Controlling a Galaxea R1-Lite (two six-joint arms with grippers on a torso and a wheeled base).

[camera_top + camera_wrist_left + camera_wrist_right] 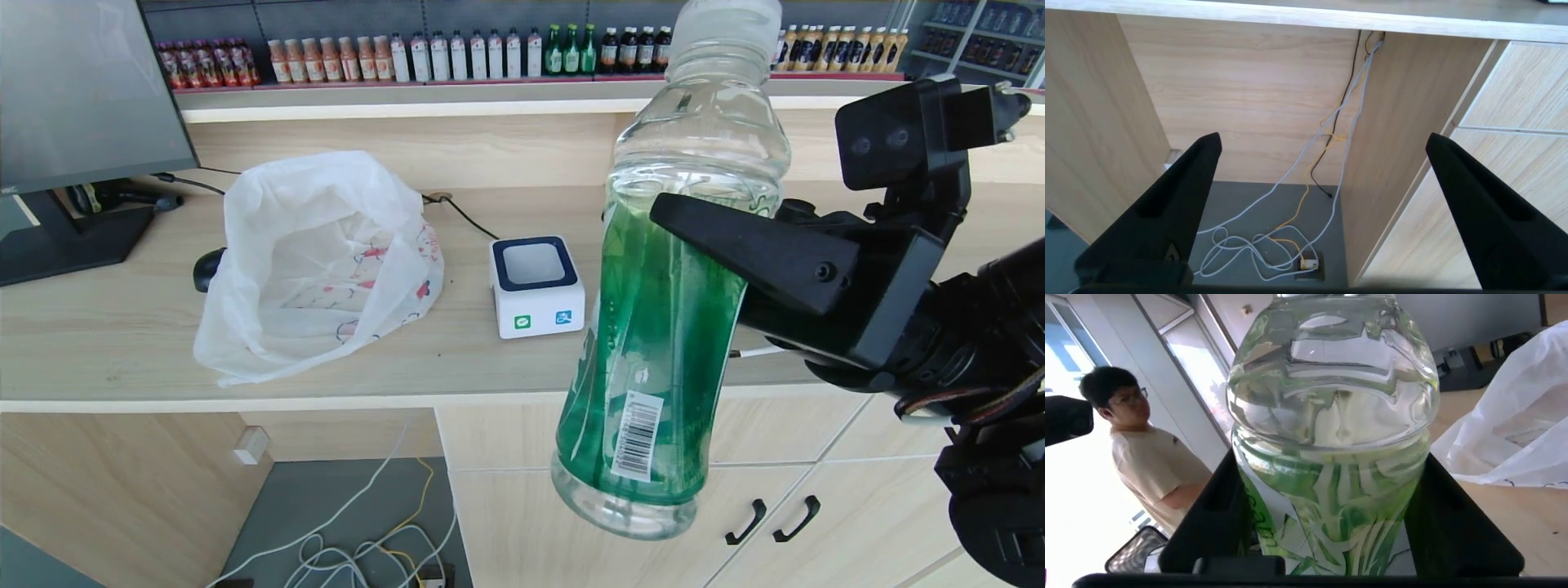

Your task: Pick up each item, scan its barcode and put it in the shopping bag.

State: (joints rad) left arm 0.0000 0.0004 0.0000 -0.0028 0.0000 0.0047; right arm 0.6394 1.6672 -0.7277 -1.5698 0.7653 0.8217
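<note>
Jaws clamped right, parted left: checkout counter holdings

Item 1. We record the right gripper (702,245) with its jaws clamped on the bottle (653,343). The bottle is clear with a green wrap. It is held aloft close to the head camera, tilted, cap end up. Its barcode label (638,434) faces us near the base.

Item 2. We record the left gripper (1327,220) with jaws wide apart, low before the recess under the counter, where cables (1266,245) lie on the floor.

Item 3. On the counter (122,335) we list the white scanner (536,286), window up. The white shopping bag (310,261) sits just beside it on the left, mouth open.

Item 4. Farther back we list a monitor (82,90) at the left and a shelf of drinks (490,53) along the rear.
</note>
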